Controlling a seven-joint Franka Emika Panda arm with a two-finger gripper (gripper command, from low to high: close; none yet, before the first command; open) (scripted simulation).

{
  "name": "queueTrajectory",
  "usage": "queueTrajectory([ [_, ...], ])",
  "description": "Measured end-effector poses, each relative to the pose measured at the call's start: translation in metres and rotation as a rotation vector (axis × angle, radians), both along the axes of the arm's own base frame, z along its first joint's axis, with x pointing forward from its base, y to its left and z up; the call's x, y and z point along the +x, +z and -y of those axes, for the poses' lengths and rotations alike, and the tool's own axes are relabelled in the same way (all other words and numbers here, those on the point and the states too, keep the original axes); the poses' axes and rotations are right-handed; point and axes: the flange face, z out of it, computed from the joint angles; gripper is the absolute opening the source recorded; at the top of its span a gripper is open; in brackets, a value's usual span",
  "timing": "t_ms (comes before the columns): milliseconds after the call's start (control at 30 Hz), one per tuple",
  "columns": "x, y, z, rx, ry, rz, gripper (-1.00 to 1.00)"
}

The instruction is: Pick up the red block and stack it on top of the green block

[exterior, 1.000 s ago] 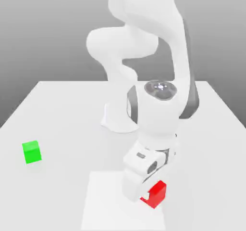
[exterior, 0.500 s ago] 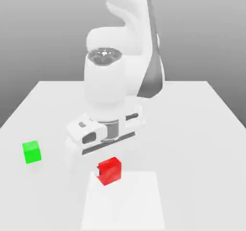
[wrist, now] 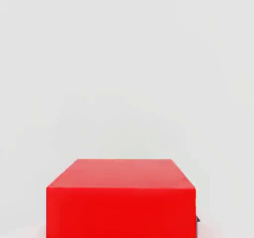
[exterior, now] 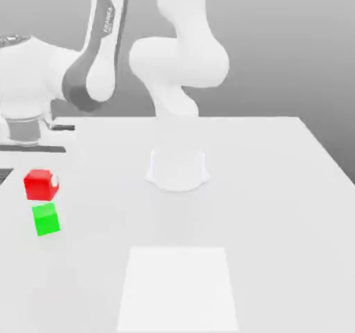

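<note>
end effector (exterior: 43, 179) clamped on the red block (exterior: 39, 184), held in the air just above the green block (exterior: 46, 220) near the worktop (exterior: 263, 186) edge on the exterior view's left. risk: the two look slightly offset, so letting go now could land it off-centre and topple it.

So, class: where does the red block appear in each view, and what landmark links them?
Exterior view: red block at far left, held just above the green block.
Hand view: red block low and centred.
Shared landmark: the white table.
</note>
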Motion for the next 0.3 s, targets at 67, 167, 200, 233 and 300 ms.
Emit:
queueTrajectory([
  [67, -0.001, -0.015, 0.002, 0.002, -0.005, 0.003, -1.0],
  [167, -0.002, -0.041, 0.002, 0.002, -0.005, 0.002, -1.0],
  [200, -0.003, -0.05, 0.002, 0.001, -0.008, 0.0, -1.0],
  [233, -0.004, -0.055, 0.002, 0.0, -0.011, -0.001, 1.0],
  [300, -0.004, -0.055, 0.002, 0.0, -0.011, -0.001, 1.0],
])
